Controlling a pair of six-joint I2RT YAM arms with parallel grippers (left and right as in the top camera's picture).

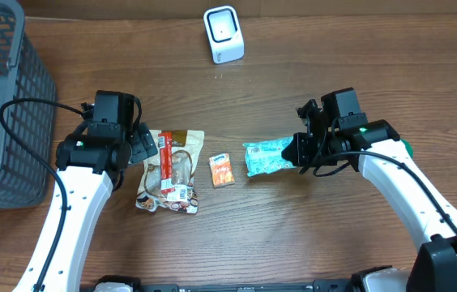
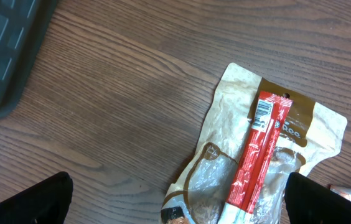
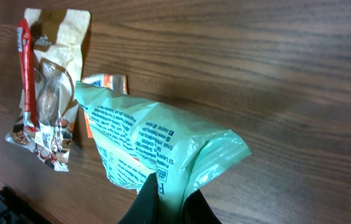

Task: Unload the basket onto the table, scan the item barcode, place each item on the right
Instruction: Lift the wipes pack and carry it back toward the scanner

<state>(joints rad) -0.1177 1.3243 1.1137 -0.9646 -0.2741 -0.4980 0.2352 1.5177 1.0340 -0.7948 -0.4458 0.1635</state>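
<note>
Wood-grain worktop (image 1: 293,235) carries all items but one, viewed from above and from both wrists. A teal plastic packet (image 1: 267,156) is right of centre. The right gripper (image 1: 300,152) has its jaws pressed together on the packet's right end. The right wrist view shows the packet (image 3: 144,140) pinched at its crimped edge between the dark fingers (image 3: 191,208), printed side up, its far end reaching towards the other goods; it is lifted clear of the worktop. Just left of the packet lies a small orange sachet (image 1: 221,170), flat and apart from it. Further left is a brown-and-clear snack pouch (image 1: 181,180) with a red stick pack (image 1: 164,162) lying lengthwise on top; a barcode shows at the stick's upper end in the left wrist view (image 2: 263,113). The left gripper (image 1: 135,146) is at the pouch's left edge, jaws spread wide and holding nothing; its two fingers (image 2: 38,202) appear at the bottom corners of its own view, with the pouch's lower part between them. A white barcode scanner (image 1: 224,34) stands upright at the far edge, well apart from the packet. A grey mesh basket (image 1: 2,105) occupies the far left corner.
</note>
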